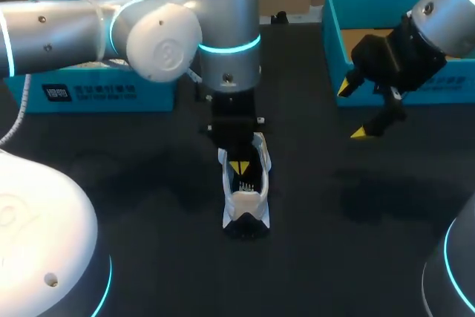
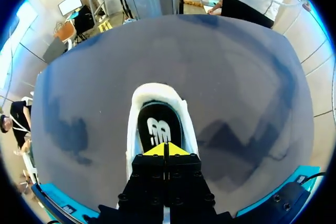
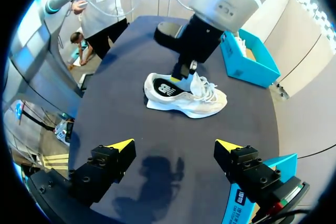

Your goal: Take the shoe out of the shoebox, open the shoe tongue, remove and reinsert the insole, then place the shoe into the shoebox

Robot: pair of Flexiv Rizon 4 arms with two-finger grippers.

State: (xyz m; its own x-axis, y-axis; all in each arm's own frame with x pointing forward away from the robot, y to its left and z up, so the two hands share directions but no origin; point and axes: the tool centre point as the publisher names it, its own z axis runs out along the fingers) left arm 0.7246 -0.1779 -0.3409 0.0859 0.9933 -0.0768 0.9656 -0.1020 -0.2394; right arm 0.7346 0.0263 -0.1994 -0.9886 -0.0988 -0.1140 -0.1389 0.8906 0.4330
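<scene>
A white shoe [image 1: 246,203] lies on the black table [image 1: 148,183] in the middle, its toe towards the far side. In the left wrist view the shoe [image 2: 157,90] holds a black insole [image 2: 157,124] with a white logo. My left gripper [image 1: 239,166] points straight down into the shoe's opening. Its yellow tips [image 2: 165,149] are pressed together, shut over the insole near its logo. The right wrist view shows the shoe [image 3: 205,103], the insole [image 3: 167,88] and the left gripper [image 3: 181,74] from the side. My right gripper [image 1: 352,110] hangs open and empty above the table, right of the shoe [image 3: 174,144].
An open blue shoebox [image 1: 334,42] stands at the back right, just behind my right gripper. A second blue box part [image 1: 89,93] lies at the back left under my left arm. The blue box [image 3: 247,59] also shows beyond the shoe.
</scene>
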